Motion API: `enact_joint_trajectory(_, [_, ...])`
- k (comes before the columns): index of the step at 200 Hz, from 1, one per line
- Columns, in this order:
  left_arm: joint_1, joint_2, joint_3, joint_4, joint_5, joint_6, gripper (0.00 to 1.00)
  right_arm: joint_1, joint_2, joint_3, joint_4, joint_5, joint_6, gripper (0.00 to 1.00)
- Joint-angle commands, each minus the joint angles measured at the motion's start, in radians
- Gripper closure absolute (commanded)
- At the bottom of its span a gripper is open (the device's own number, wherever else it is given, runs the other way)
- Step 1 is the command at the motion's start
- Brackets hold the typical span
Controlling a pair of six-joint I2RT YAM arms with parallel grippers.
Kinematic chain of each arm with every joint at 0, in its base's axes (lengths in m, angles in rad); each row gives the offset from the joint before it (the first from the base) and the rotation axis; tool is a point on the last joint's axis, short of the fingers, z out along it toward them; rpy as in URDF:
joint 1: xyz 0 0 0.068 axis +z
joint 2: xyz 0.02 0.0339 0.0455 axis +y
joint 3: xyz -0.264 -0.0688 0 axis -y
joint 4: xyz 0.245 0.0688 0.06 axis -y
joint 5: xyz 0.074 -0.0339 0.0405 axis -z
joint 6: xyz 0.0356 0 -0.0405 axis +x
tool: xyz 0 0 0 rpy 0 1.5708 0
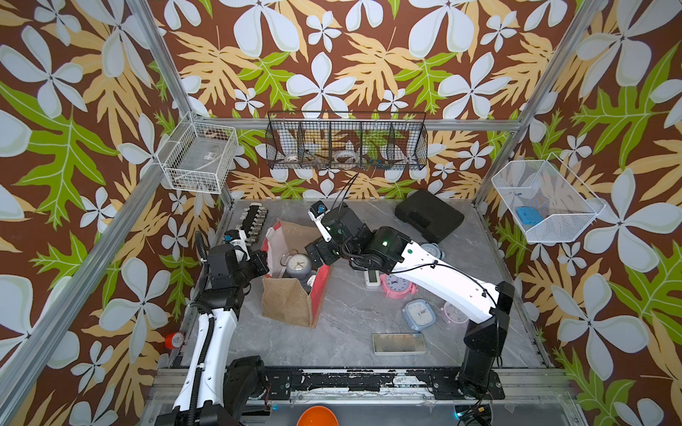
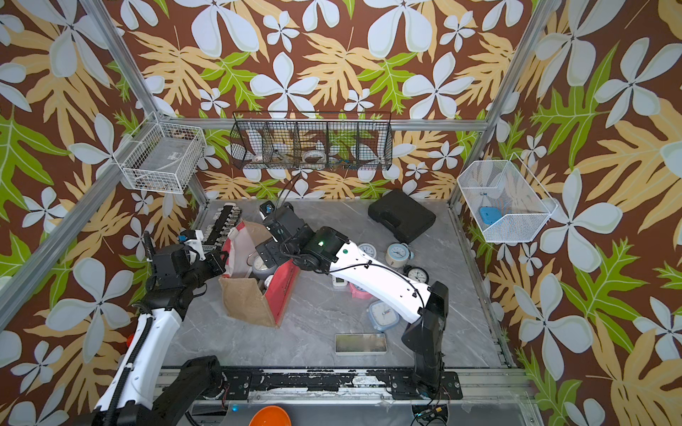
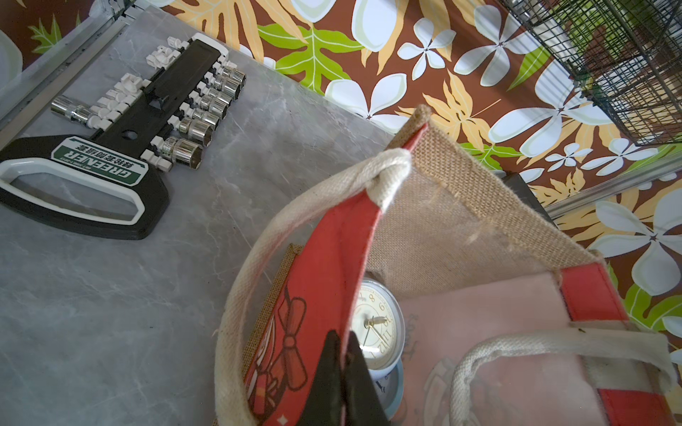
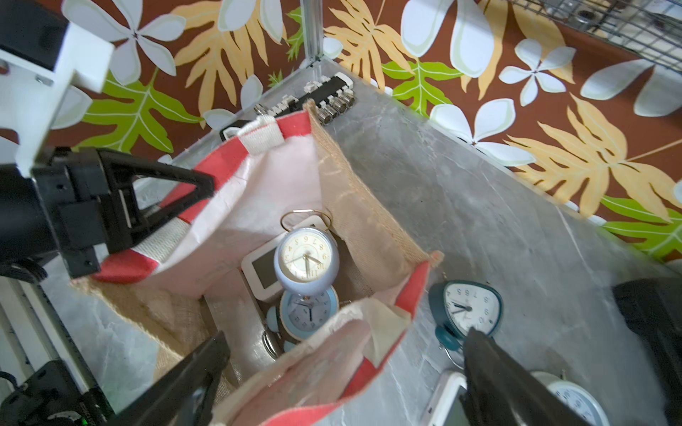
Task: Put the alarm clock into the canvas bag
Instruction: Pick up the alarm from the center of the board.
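One socket rack (image 3: 110, 147) lies at the far left of the counter (image 1: 350, 324), out of play. Next to the right, your left hand (image 3: 343, 341) is shut tight on the bag's (image 1: 288, 300) red panel near a rope handle, and that pinch holds the mouth open. In the bag, the cream-faced clock (image 4: 305, 258) lies face up on a white clock (image 4: 260, 271) and a blue clock (image 4: 308, 313). So the task's thing is inside, low between the burlap ends. Your right hand (image 4: 341, 348) hovers above with its fingers wide apart, holding nothing. It straddles the opposite red panel, one finger over the mouth and the other outside it. That outer finger is over the teal clock (image 4: 467, 308), which stands on the counter just beside the bag. The cream-faced clock sits below and ahead of that hand, toward the left hand's side. I judge this drop finished. If you want more clocks in, the teal clock, the pink clock (image 1: 398, 286) and the square clock (image 1: 419, 313) all lie right of the bag, nearer your right arm. Leave the left pinch alone while you reach for them.
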Motion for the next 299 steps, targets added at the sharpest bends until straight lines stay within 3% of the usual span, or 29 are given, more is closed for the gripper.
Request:
enact_joint_trajectory(1, [0.0, 0.002, -0.002, -0.006, 0.016, -0.003, 1.0, -0.007, -0.061, -0.074, 0.029, 0.069, 0.022, 0.01])
enact_joint_trajectory(99, [0.001, 0.009, 0.002, -0.006, 0.014, 0.001, 1.0, -0.055, -0.305, -0.446, 0.031, 0.125, 0.129, 0.01])
enact_joint_trajectory(166, [0.0, -0.011, 0.002, -0.003, 0.017, 0.001, 1.0, -0.091, -0.35, -0.679, 0.055, 0.066, 0.218, 0.02])
enact_joint_trajectory(222, [0.0, -0.016, -0.005, 0.007, 0.035, 0.001, 1.0, -0.196, -0.367, -0.869, 0.109, -0.021, 0.266, 0.02])
enact_joint_trajectory(253, [0.001, -0.006, -0.004, 0.006, 0.038, 0.003, 1.0, -0.268, -0.344, -0.899, 0.133, -0.054, 0.292, 0.03])
enact_joint_trajectory(272, [0.0, 0.0, -0.002, 0.006, 0.04, 0.003, 1.0, -0.278, -0.278, -0.835, 0.103, 0.006, 0.371, 0.05])
enact_joint_trajectory(299, [0.001, 0.004, -0.001, 0.001, 0.038, 0.005, 1.0, -0.277, -0.164, -0.751, 0.112, -0.003, 0.448, 0.09])
